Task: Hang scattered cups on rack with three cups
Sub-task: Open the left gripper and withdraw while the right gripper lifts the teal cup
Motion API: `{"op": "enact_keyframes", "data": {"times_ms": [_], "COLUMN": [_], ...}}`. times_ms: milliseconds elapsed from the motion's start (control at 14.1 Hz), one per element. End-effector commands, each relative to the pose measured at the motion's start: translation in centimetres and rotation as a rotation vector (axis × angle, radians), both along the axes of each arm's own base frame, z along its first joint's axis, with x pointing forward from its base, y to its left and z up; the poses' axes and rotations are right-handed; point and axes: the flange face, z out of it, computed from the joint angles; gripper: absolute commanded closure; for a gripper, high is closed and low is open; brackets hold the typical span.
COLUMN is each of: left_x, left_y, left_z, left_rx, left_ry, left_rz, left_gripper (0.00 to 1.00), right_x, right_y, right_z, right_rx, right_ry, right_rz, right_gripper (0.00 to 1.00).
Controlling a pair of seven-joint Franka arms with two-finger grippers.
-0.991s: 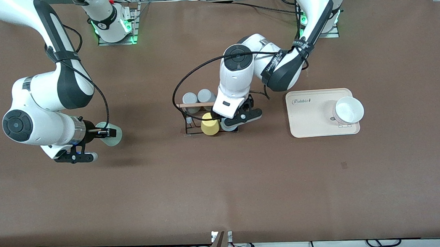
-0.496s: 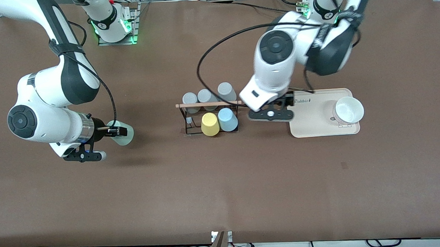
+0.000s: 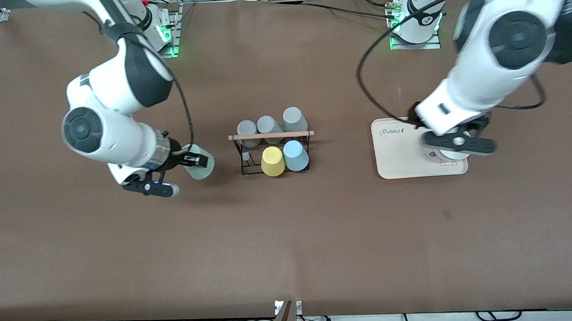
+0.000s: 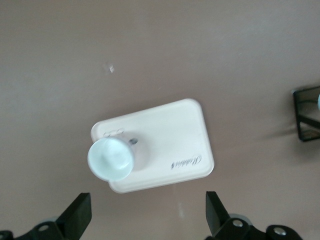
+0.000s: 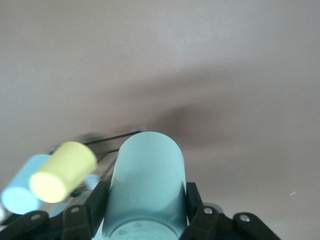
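My right gripper is shut on the pale mint green cup and holds it upside down above the table, beside the rack toward the right arm's end. In the right wrist view the mint cup fills the space between the fingers. The black wire rack with its wooden rod carries the light blue cup, which also shows in the right wrist view. My left gripper is open and empty over the beige tray, its fingers wide apart.
A yellow cup hangs beside the blue one, and three grey cups sit on the rack's row farther from the front camera. A white cup stands on the tray, partly hidden under my left gripper in the front view.
My left gripper has let go of the light blue cup on the rack and swung away to over the tray. My right gripper has carried the mint cup toward the rack.
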Motion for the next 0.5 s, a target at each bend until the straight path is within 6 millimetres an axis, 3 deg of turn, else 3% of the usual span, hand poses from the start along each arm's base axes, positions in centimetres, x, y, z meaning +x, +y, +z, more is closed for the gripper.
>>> {"op": "enact_keyframes", "data": {"times_ms": [0, 142, 212, 283, 354, 425], "left_x": [-0.8, -1.0, -1.7, -2.0, -1.8, -2.2], "left_y": [7.4, 10.4, 10.5, 11.5, 14.4, 14.7], "left_z": [1.2, 1.2, 1.8, 0.9, 1.6, 1.9], "left_rx": [-0.109, -0.130, -0.120, -0.119, -0.113, -0.111], "left_ry": [0.069, 0.096, 0.094, 0.103, 0.024, -0.054], "left_rz": [0.078, 0.119, 0.121, 0.134, 0.144, 0.095], "left_gripper": [0.00, 0.00, 0.00, 0.00, 0.00, 0.00], "right_x": [0.7, 0.9, 0.9, 0.8, 0.4, 0.0], "right_y": [3.4, 4.7, 5.2, 5.7, 6.6, 7.3], "right_z": [-0.6, -1.1, -1.4, -1.9, -2.5, -2.7], "right_rx": [0.009, 0.011, 0.009, 0.009, 0.009, 0.006], "right_ry": [0.004, 0.002, 0.008, 0.023, 0.043, 0.055], "right_rz": [-0.081, -0.144, -0.180, -0.212, -0.234, -0.256], "right_gripper": [0.73, 0.73, 0.73, 0.73, 0.73, 0.73]}}
